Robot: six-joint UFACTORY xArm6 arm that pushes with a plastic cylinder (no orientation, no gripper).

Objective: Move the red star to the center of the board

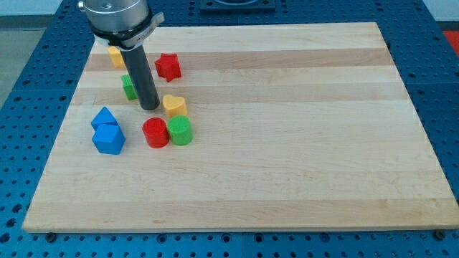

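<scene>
Red star (168, 66) not yet centred, sits near bench (301, 143) top-left corner; my tip (150, 107), gripperless end effector grasping nothing, below-left of it.

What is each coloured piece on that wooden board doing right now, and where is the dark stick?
red star: in full view, untouched, near the view's top left.
my tip: down on the board, beside the yellow heart.
green star: partly hidden behind the rod.
yellow block: partly hidden.
red cylinder: touching the green cylinder.
blue blocks: together, untouched.
</scene>
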